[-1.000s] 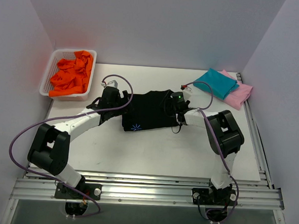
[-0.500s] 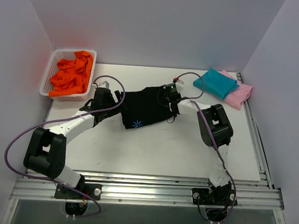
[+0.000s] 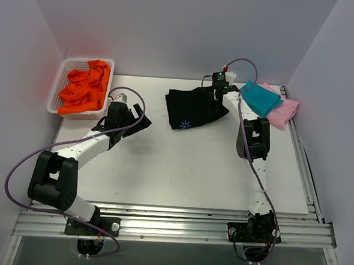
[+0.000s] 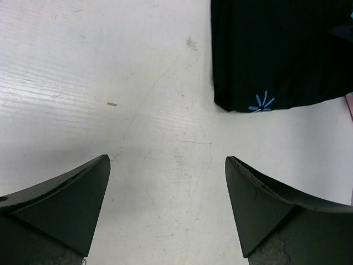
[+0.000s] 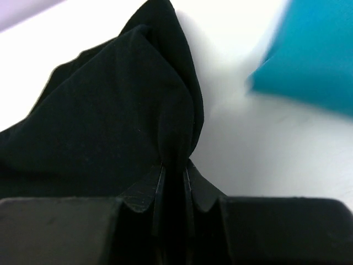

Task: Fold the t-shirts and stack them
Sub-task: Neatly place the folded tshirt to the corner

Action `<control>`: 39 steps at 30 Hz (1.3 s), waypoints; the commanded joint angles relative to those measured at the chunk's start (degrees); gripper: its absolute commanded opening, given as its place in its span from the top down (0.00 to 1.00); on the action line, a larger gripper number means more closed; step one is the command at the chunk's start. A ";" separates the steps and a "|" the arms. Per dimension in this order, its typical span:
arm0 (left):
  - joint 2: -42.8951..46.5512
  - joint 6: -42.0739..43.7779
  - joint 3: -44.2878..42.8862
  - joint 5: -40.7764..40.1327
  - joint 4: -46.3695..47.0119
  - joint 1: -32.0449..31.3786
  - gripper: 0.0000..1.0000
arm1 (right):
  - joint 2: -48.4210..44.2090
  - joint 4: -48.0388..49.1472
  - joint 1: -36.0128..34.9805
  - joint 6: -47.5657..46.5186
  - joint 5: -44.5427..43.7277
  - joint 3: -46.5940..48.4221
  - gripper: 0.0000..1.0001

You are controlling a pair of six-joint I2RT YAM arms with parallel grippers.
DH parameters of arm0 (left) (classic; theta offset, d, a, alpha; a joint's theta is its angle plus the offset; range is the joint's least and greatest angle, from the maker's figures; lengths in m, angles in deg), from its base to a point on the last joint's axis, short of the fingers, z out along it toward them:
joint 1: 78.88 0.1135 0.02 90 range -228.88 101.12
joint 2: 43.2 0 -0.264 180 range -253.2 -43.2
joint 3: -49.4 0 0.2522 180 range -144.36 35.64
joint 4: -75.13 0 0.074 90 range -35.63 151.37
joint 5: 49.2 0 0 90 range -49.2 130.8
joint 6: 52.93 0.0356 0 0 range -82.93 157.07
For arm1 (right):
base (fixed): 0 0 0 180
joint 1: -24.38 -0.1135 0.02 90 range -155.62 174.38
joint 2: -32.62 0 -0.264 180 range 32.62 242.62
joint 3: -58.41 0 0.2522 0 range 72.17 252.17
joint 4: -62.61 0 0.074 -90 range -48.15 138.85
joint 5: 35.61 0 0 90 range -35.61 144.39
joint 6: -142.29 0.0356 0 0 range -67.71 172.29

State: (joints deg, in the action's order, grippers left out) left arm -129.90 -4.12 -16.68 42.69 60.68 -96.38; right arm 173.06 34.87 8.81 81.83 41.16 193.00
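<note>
The folded black t-shirt (image 3: 190,106) with its pale-blue starburst (image 3: 185,124) lies at the back middle of the table. My right gripper (image 3: 214,91) is shut on its right edge, and the cloth bunches between the jaws (image 5: 174,174). Just to the right, a folded teal t-shirt (image 3: 260,98) lies on a pink one (image 3: 284,112); the teal one (image 5: 314,66) shows blurred in the right wrist view. My left gripper (image 3: 143,121) hovers open over bare table to the left of the black shirt (image 4: 281,49), nothing between its fingers (image 4: 66,204).
A white basket (image 3: 88,60) full of crumpled orange cloth (image 3: 83,88) stands at the back left. Grey walls close in the table on three sides. A metal rail (image 3: 171,225) runs along the near edge.
My right gripper shut on the black t-shirt and dragged it back and to the right, toward the teal and pink stack. My left arm drew back to the left, off the shirt.
</note>
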 commanded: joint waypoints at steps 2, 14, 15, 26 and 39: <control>-0.23 -0.03 0.55 2.94 5.43 0.27 0.06 | 2.02 -8.61 5.27 -3.43 -4.17 12.99 1.00; -0.75 0.14 0.55 2.50 6.84 0.01 0.06 | -3.15 -10.11 17.31 -5.90 -8.12 15.75 1.00; -1.02 0.14 0.46 2.50 6.75 -0.08 0.06 | -4.46 -9.06 19.16 -5.03 -7.77 13.48 1.00; -1.28 0.67 -0.42 0.92 6.31 -1.84 0.06 | -14.39 -0.35 26.47 2.89 -15.50 -3.57 1.00; -1.37 0.94 -0.95 0.39 6.14 -2.81 0.06 | -24.42 7.11 27.35 5.97 -24.99 -14.20 1.00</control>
State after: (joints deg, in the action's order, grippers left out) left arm -131.45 -4.16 -16.13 43.78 64.74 -98.74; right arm 154.96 37.12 35.19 85.96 23.93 181.90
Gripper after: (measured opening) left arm 0.939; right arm 0.079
